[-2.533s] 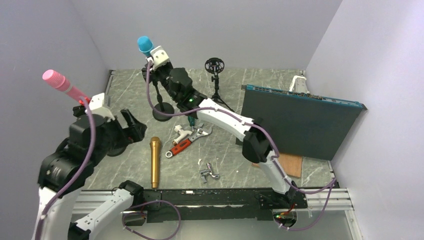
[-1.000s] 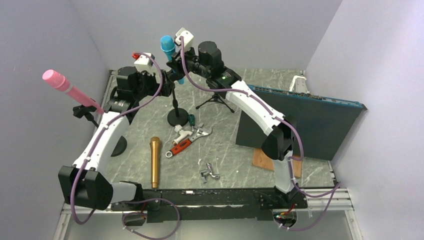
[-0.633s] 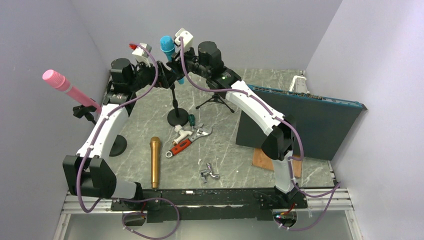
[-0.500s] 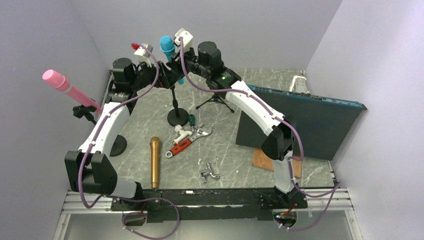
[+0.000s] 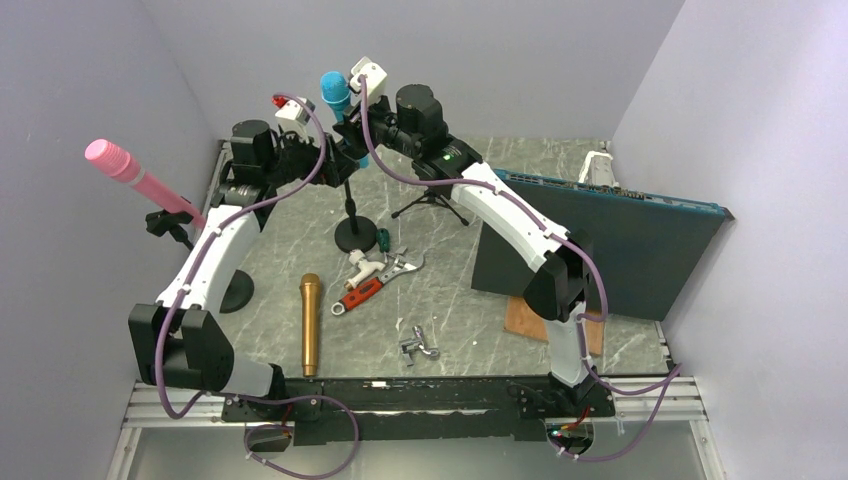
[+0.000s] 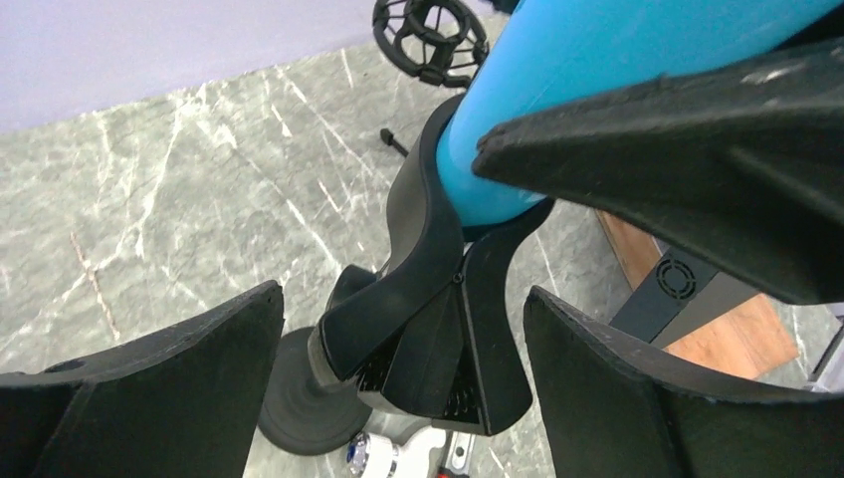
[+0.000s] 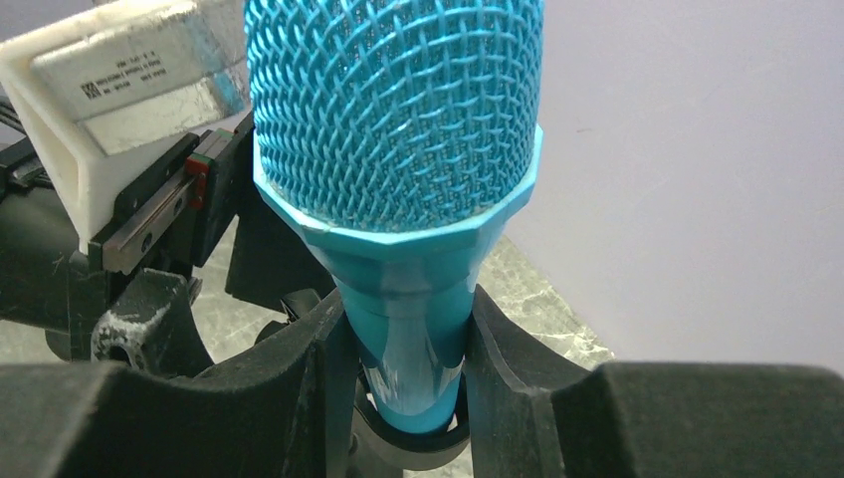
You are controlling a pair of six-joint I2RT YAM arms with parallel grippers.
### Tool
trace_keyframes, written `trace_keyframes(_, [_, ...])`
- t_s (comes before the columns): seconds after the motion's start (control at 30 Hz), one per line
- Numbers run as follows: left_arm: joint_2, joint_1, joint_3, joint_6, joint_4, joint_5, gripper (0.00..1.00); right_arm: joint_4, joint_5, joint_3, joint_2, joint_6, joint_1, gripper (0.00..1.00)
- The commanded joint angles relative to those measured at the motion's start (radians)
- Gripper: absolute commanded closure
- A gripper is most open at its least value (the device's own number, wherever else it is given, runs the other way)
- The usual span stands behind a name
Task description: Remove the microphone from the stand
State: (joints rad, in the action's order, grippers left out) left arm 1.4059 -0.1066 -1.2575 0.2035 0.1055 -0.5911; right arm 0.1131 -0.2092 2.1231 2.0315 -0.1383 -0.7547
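The blue microphone (image 5: 335, 92) sits upright in the black clip of its stand (image 5: 350, 205), which has a round base (image 5: 352, 237). My right gripper (image 5: 358, 140) is shut on the microphone's body just above the clip. In the right wrist view (image 7: 403, 368) its fingers (image 7: 289, 398) press both sides of the blue handle (image 7: 393, 110). My left gripper (image 5: 325, 160) is open, with its jaws on either side of the clip (image 6: 438, 319) and apart from it. The blue body (image 6: 597, 90) rises from the clip in the left wrist view.
A pink microphone (image 5: 125, 170) stands on its own stand at the left. A gold microphone (image 5: 310, 322), a red wrench (image 5: 375, 282) and a metal part (image 5: 420, 345) lie on the table. A small tripod mount (image 5: 432, 200) and a dark panel (image 5: 590, 240) are at the right.
My left arm has swung from the pink microphone's stand to the blue one's clip. My right gripper has stayed shut on the blue microphone, which shifted right with its stand and now holds still.
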Motion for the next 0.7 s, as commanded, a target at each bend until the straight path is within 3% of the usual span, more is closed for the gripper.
trace_keyframes(0.0, [-0.049,-0.007,-0.051,-0.086,0.062,0.084,0.07,0.043,0.011,-0.010,-0.021,-0.006,0.003,1.00])
trace_keyframes(0.1, [-0.039,-0.007,-0.072,-0.080,0.052,0.072,0.11,0.041,0.011,-0.004,-0.016,-0.004,0.003,1.00])
trace_keyframes(0.17, [-0.028,-0.007,-0.091,-0.083,0.055,0.048,0.25,0.051,0.008,0.010,-0.009,-0.006,0.000,1.00])
trace_keyframes(0.27, [-0.017,-0.007,-0.102,-0.086,0.054,-0.011,0.64,0.051,0.013,0.020,-0.007,-0.005,0.000,1.00])
trace_keyframes(0.3, [-0.023,-0.008,-0.092,-0.088,0.053,-0.001,0.93,0.047,0.013,0.022,-0.010,-0.002,-0.001,1.00])
trace_keyframes(0.33, [-0.037,-0.014,-0.069,-0.088,0.051,0.025,1.00,0.044,0.013,0.023,-0.012,-0.001,0.000,1.00])
trace_keyframes(0.53, [-0.096,-0.017,0.005,-0.125,0.063,0.072,1.00,0.004,0.095,0.051,-0.014,0.025,-0.001,1.00])
trace_keyframes(0.67, [-0.101,-0.030,0.024,-0.141,0.088,0.110,1.00,0.016,0.120,0.198,0.033,0.037,-0.001,1.00])
